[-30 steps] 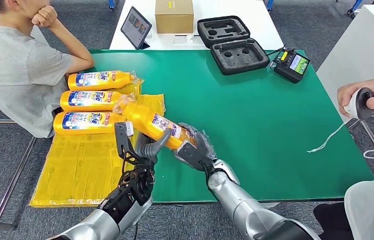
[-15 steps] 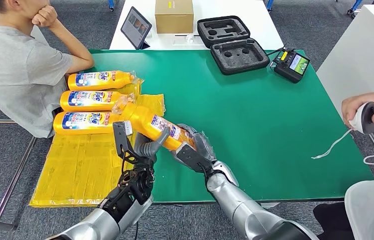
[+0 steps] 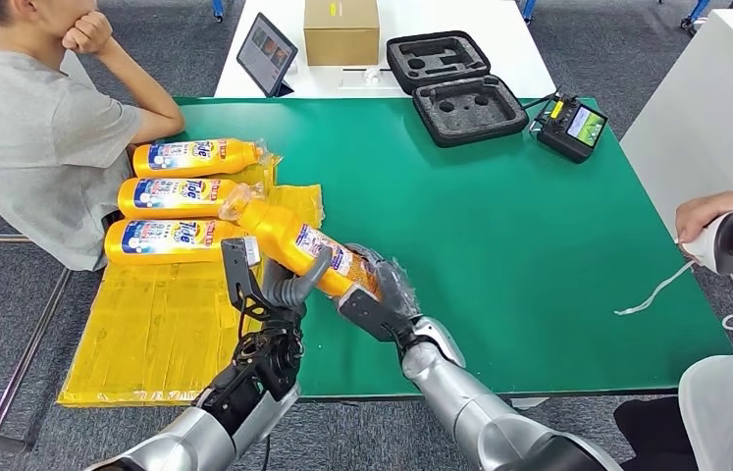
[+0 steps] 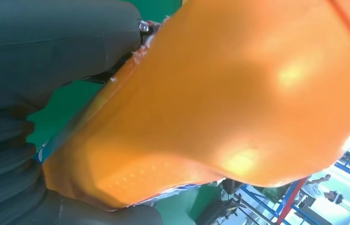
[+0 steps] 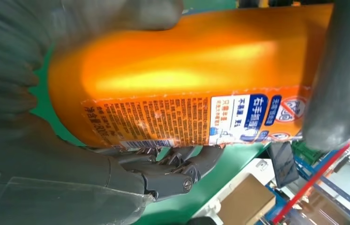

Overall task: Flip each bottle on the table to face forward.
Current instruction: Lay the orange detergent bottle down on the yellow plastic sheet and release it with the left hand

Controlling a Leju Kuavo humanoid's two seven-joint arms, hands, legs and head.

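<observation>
Both hands on one orange bottle
The right hand [image 3: 379,294] wraps the base and the left hand [image 3: 279,287] cups the middle of the tilted bottle [image 3: 298,242] above the green table [image 3: 499,226]; three more bottles [image 3: 178,196] lie just beside its cap, on yellow sheets [image 3: 151,334], near a seated person [image 3: 38,128].

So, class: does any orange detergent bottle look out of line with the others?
Yes. Three orange detergent bottles lie in a neat parallel row on the yellow plastic sheet. A fourth bottle sits diagonally, its capped end overlapping the row, held between the left hand and right hand.
</observation>
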